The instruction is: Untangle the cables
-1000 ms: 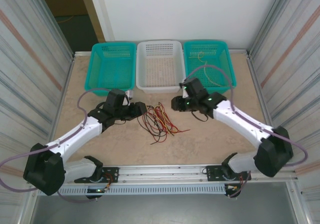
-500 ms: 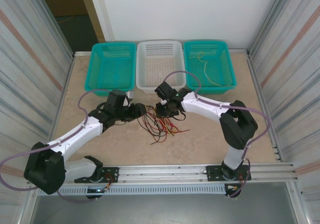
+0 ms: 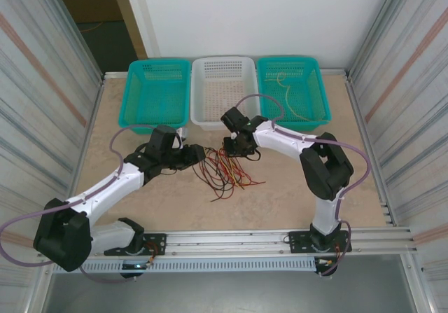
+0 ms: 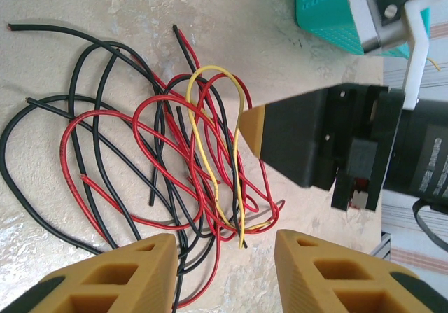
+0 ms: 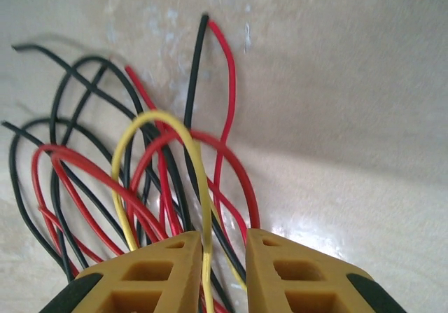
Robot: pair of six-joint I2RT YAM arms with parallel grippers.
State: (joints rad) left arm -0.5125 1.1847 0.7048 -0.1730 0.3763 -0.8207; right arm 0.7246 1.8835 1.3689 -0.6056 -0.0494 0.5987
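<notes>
Because the cables (image 3: 222, 171), heaped at centre frame in the top view, look light, limp and springy, the raised loop of the yellow wire (image 5: 197, 166) seems the best hold; the right gripper (image 5: 224, 241) straddles it narrowly, not clamped, while the left gripper (image 4: 224, 248) gapes empty.

White arms (image 3: 105, 187), black joints (image 3: 61, 237), purple-grey cabling (image 3: 120, 129).

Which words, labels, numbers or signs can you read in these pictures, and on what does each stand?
None can be read.
Too blurred to read: pale print on the right arm's black wrist housing, in the left wrist view.
No lettering visible: the cables and the three baskets.
</notes>
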